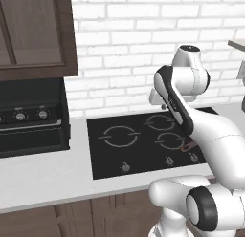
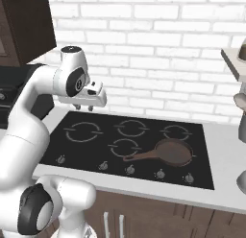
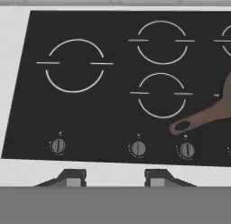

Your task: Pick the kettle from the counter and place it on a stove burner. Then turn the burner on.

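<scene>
My gripper hangs above the rear left part of the cooktop, its jaws partly apart with nothing between them, so I carry nothing yet. I cannot pick out the kettle for certain. A grey shape, cut off by the picture edge, stands on the worktop well to the right of the cooktop and may be it, though I cannot tell. If it is, my first risk is the reach: I must swing across the whole cooktop, and the frying pan lies on the cooktop's front right part, its handle pointing towards the cooktop's middle. A low pass could clip that handle and shove the pan. Second, my jaws may stand too narrow for the kettle's body, so coming down without widening them could knock it over instead of gripping it. Third, the big burner ring on the cooktop's left side is bare, but setting the kettle off centre would leave it badly placed. Last, several knobs line the cooktop's front edge, so grabbing one other than the leftmost knob would probably light the wrong burner.
</scene>
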